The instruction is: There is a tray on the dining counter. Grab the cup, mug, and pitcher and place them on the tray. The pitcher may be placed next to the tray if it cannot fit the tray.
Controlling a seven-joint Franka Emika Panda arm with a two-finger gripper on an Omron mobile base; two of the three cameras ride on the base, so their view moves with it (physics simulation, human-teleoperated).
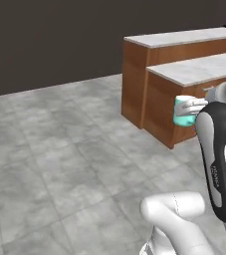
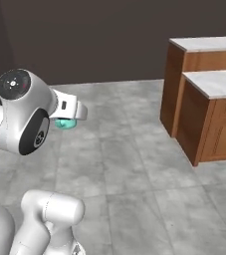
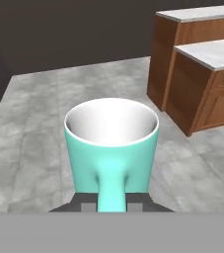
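I have the mug (image 3: 111, 148) carried upright in the air, its handle pinched between the narrowed fingers of the gripper (image 3: 111, 200), above the grey floor (image 1: 59, 149). So I judge 1 of 3 items is in transit. The wood-fronted counters (image 3: 202, 74) stand close together ahead; I can't see the tray, cup or pitcher, so placing remains.

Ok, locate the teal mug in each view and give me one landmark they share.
Left base view: mug at right of centre, beside the arm, before the wooden counters.
Right base view: a teal sliver of it at left, under the white wrist.
Hand view: centre, handle toward the camera.
Shared landmark: stepped marble-topped wooden counters.
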